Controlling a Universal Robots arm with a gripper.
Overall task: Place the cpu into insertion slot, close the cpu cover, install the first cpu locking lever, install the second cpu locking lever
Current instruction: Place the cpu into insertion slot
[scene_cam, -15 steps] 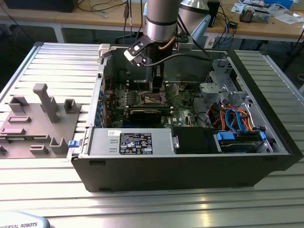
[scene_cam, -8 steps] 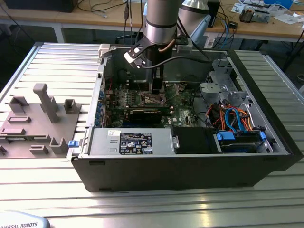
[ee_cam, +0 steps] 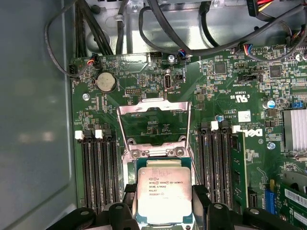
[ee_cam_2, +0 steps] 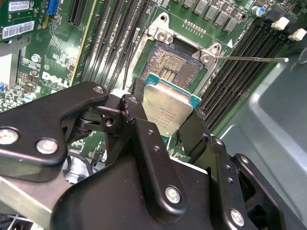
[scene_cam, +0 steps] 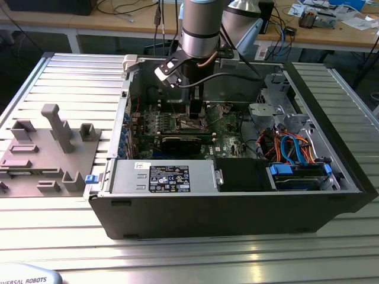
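Ribbed metal counter (scene_cam: 71, 236) is carrying the black computer case (scene_cam: 237, 207), which is lying open on its side. Inside it, the cpu (ee_cam_2: 168, 108) is hanging in the pincer (ee_cam_2: 165, 112), metal face up. The fingers are narrowed to chip width and clamping two opposite edges. The chip is hovering just over the insertion slot (ee_cam_2: 175, 72), overlapping one edge and not seated; the bare contact field is showing beyond it. The cpu cover (ee_cam: 153, 108) is standing flipped back, and a thin locking lever (ee_cam_2: 249, 59) is sticking out free to the side.

Risks, imo:
- The chip is looking tilted in the second wrist view, so a low corner could be digging into the contacts and bending them.
- If the pos. is off sideways, it could be landing on the slot's rim instead of dropping in.
- The grip is on thin edges only, so slipping is possible.
- The fingers are working close btw. the memory slots (ee_cam_2: 244, 52) and may be snagging the lever.

Around the case, a grey fixture tray (scene_cam: 47, 148) is sitting on the counter at the exterior view's left. Wooden benches w/ cables (scene_cam: 331, 26) are running along the bg.
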